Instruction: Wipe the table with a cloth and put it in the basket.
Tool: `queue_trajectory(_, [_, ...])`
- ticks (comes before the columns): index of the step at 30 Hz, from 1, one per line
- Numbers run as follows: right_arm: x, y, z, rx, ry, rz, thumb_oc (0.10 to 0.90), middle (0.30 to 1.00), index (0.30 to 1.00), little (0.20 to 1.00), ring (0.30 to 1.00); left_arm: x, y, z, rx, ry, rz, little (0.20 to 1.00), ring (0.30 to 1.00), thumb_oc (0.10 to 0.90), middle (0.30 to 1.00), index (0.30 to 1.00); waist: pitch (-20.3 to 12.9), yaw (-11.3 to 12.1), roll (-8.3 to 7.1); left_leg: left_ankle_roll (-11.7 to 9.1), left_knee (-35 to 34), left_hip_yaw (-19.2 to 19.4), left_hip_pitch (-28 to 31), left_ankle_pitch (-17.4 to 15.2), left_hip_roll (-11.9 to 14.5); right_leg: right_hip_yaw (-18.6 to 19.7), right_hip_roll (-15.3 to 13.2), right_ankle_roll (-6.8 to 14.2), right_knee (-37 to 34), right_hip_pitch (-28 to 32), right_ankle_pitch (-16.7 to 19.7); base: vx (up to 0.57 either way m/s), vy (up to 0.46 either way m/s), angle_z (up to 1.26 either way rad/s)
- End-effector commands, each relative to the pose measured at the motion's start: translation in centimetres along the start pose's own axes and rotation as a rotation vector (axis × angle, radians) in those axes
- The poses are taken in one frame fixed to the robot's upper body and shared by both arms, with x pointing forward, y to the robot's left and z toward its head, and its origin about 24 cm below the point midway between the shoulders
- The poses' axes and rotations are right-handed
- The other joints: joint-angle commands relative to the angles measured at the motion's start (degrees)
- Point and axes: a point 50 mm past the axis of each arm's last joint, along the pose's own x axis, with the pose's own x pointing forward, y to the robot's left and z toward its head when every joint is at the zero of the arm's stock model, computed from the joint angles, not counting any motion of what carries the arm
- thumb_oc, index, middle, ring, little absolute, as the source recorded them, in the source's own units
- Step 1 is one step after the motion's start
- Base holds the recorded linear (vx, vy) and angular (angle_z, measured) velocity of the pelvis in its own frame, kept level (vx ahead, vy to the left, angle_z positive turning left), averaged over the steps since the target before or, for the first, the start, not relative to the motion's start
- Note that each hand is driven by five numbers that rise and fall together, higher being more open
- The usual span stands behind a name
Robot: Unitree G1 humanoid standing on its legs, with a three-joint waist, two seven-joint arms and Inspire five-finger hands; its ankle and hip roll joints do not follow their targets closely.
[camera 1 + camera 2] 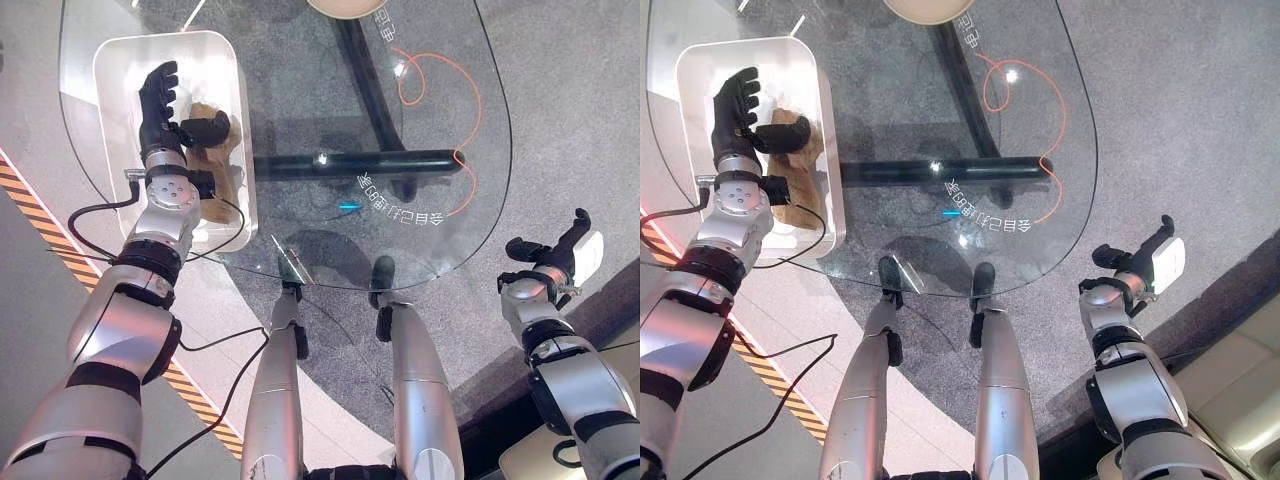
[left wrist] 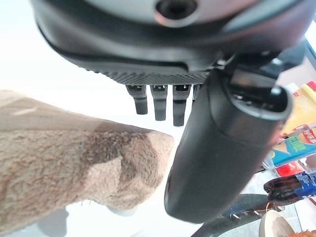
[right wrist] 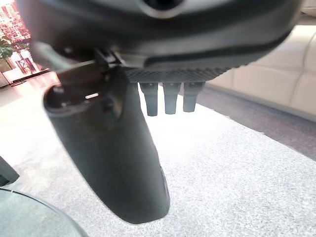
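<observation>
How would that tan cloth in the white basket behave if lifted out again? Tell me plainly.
Probably floppy: the cloth lies crumpled in the basket, sagging in folds. Likely light for its bulk, given its fuzzy pile. Unlikely to slip, roll or break. The left hand is open above it.

Your tan fleecy cloth [image 1: 212, 160] lies crumpled inside the white basket [image 1: 118, 60], at the surface's [image 1: 420, 180] nine o'clock edge.
</observation>
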Motion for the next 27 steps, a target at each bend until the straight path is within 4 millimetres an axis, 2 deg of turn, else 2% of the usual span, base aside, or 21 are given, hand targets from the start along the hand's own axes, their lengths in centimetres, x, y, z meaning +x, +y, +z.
queue_trajectory(1, [1.4,-2.7,-0.7,-0.029,-0.022,-0.096,0.800,0.900,0.900,0.900,0.900,1.6,2.7,4.7,-0.095,-0.157,0.142,0.900,0.900,0.800,0.900,0.900,-1.55,0.02,-0.29,1.11,9.65,2.10,0.16,-11.06,-2.06,2.39,4.37,2.58,-9.66,2.79,5.05,0.00,0.000,0.00])
queue_trajectory(8, [1.1,-2.5,-1.3,-0.027,-0.005,-0.091,0.800,0.900,0.900,0.900,0.900,1.5,3.2,4.1,-0.114,-0.141,0.168,0.900,0.900,0.800,0.900,0.900,-1.55,0.20,-0.09,1.19,8.45,1.86,1.81,-10.80,-2.28,2.64,4.40,2.84,-10.12,4.11,5.24,-0.01,-0.009,0.01])
queue_trajectory(14, [0.0,-2.1,-3.6,-0.028,0.047,-0.067,0.800,0.900,0.900,0.900,0.900,0.7,4.5,3.1,-0.186,-0.182,0.207,0.900,0.900,0.800,0.900,0.900,-1.55,0.69,0.11,1.02,5.01,1.50,7.17,-10.06,-2.51,3.23,4.12,3.89,-13.09,9.14,6.21,-0.03,-0.051,0.00])
queue_trajectory(21, [-1.8,-2.5,-7.9,-0.054,0.149,-0.027,0.800,0.900,0.900,0.900,0.900,-0.7,6.4,1.1,-0.241,-0.218,0.201,0.900,0.900,0.800,0.900,0.900,-2.30,2.22,-0.01,0.55,-0.88,1.46,18.28,-9.06,-2.25,2.09,2.53,5.13,-18.11,20.34,6.78,-0.01,-0.071,0.00])
queue_trajectory(22, [-2.2,-3.1,-9.5,-0.070,0.190,-0.019,0.800,0.900,0.900,0.900,0.900,-1.3,7.1,0.0,-0.232,-0.203,0.192,0.900,0.900,0.800,0.900,0.900,-4.65,2.73,-0.04,0.42,-3.07,1.24,20.76,-8.38,-2.37,1.96,2.21,5.38,-20.11,23.02,7.33,0.05,-0.070,0.02])
queue_trajectory(24, [-2.6,-3.6,-10.7,-0.084,0.212,-0.014,0.800,0.900,0.900,0.900,0.900,-1.7,7.5,-0.8,-0.226,-0.194,0.184,0.900,0.900,0.800,0.900,0.900,-6.06,3.05,-0.11,0.33,-4.53,1.21,22.61,-8.17,-2.37,1.92,1.91,5.53,-21.42,25.08,7.46,0.06,-0.056,0.00])
queue_trajectory(25, [-3.1,-4.5,-12.3,-0.103,0.247,-0.015,0.800,0.900,0.900,0.900,0.900,-2.4,8.0,-2.2,-0.220,-0.168,0.173,0.900,0.900,0.800,0.900,0.900,-8.16,3.46,-0.12,0.20,-6.53,1.06,25.17,-7.79,-2.54,1.86,1.55,5.72,-23.30,28.01,7.67,0.09,-0.033,-0.01])
queue_trajectory(26, [-3.3,-4.8,-12.8,-0.106,0.257,-0.015,0.800,0.900,0.900,0.900,0.900,-2.7,8.1,-2.6,-0.222,-0.161,0.171,0.900,0.900,0.800,0.900,0.900,-8.69,3.56,-0.12,0.16,-7.12,0.99,25.91,-7.68,-2.56,1.81,1.44,5.75,-23.86,28.90,7.73,0.15,-0.055,-0.06])
queue_trajectory(27, [-4.1,-5.8,-14.6,-0.127,0.297,-0.014,0.800,0.900,0.900,0.900,0.900,-3.7,8.4,-4.4,-0.214,-0.126,0.158,0.900,0.900,0.800,0.900,0.900,-10.99,3.99,-0.13,0.13,-9.20,0.87,28.74,-7.36,-2.63,1.43,1.06,5.86,-25.93,32.32,7.90,0.15,-0.039,-0.03])
